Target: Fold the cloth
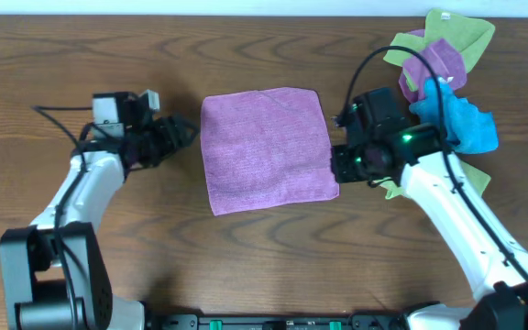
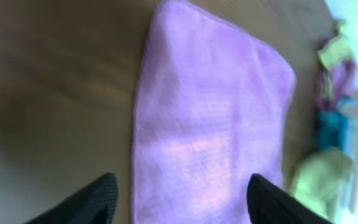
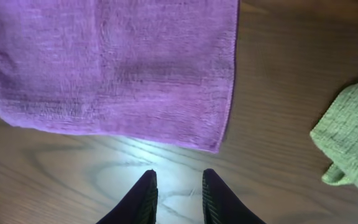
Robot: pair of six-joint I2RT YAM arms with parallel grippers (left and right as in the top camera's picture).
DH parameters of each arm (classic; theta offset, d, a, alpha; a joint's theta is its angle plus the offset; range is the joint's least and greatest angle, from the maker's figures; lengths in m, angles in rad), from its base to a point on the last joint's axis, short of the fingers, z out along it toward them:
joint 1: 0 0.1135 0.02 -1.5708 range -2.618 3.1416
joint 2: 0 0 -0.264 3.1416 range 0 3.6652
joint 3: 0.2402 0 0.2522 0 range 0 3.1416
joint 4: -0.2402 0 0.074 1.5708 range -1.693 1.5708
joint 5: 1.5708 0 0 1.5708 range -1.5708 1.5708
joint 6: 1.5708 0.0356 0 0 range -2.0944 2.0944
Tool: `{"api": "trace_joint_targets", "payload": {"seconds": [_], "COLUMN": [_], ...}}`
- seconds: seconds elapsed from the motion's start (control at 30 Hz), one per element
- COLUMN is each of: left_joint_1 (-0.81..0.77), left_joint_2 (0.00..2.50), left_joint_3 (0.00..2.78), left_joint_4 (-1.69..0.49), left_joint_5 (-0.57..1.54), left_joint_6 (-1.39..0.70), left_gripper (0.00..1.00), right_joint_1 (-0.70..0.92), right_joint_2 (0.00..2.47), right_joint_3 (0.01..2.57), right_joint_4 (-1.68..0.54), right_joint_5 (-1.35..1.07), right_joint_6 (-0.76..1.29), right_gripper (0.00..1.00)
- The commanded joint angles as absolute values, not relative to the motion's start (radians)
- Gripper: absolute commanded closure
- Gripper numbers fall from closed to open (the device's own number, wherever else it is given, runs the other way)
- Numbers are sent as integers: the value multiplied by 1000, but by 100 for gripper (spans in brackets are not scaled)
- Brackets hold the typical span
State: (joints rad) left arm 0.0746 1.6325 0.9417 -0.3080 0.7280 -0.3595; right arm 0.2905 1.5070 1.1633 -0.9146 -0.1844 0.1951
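A purple cloth [image 1: 266, 148] lies flat and spread out on the wooden table [image 1: 81, 55] at the middle. It also shows in the left wrist view [image 2: 210, 124] and the right wrist view [image 3: 117, 62]. My left gripper [image 1: 186, 133] is just left of the cloth's left edge, open wide and empty [image 2: 182, 186]. My right gripper [image 1: 337, 165] is at the cloth's right edge near its front right corner. Its fingers [image 3: 179, 180] are apart by a narrow gap over bare wood, holding nothing.
A pile of cloths sits at the back right: a green one [image 1: 456, 32], a purple one [image 1: 434, 64] and a blue one [image 1: 466, 124]. Another green cloth [image 3: 353, 137] lies by the right arm.
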Motion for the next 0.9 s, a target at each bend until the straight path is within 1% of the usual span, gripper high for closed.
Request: {"api": "trace_joint_targets", "payload": {"seconds": [0.0, 0.07, 0.17, 0.27, 0.3, 0.43, 0.5, 0.57, 0.63, 0.77, 0.87], "left_joint_1": [63, 51, 32, 31, 33, 31, 31, 31, 31, 31, 31], "left_joint_2": [1615, 1603, 1567, 1507, 1485, 1402, 1380, 1377, 1380, 1380, 1380], "left_joint_3": [935, 922, 889, 833, 807, 694, 642, 586, 540, 468, 450], "left_joint_4": [-435, -515, -569, -579, -581, -556, -511, -436, -369, -253, -218], "left_joint_5": [885, 886, 883, 846, 822, 792, 774, 776, 786, 802, 801], "left_joint_6": [-192, -156, -139, -134, -135, -152, -183, -214, -255, -301, -311], "left_gripper": [46, 51, 53, 53, 52, 51, 49, 42, 38, 35, 33], "right_joint_1": [223, 181, 131, 99, 95, 97, 97, 97, 97, 96, 93], "right_joint_2": [1495, 1495, 1495, 1495, 1495, 1495, 1495, 1495, 1498, 1505, 1507], "right_joint_3": [1122, 1076, 998, 920, 897, 840, 824, 809, 799, 785, 767], "right_joint_4": [-907, -872, -807, -728, -698, -636, -607, -574, -554, -549, -533], "right_joint_5": [-239, -308, -414, -512, -542, -562, -562, -561, -561, -539, -528], "right_joint_6": [147, 125, 114, 114, 114, 115, 115, 114, 114, 91, 91], "right_gripper": [75, 73, 69, 64, 59, 59, 58, 55, 54, 54, 54]}}
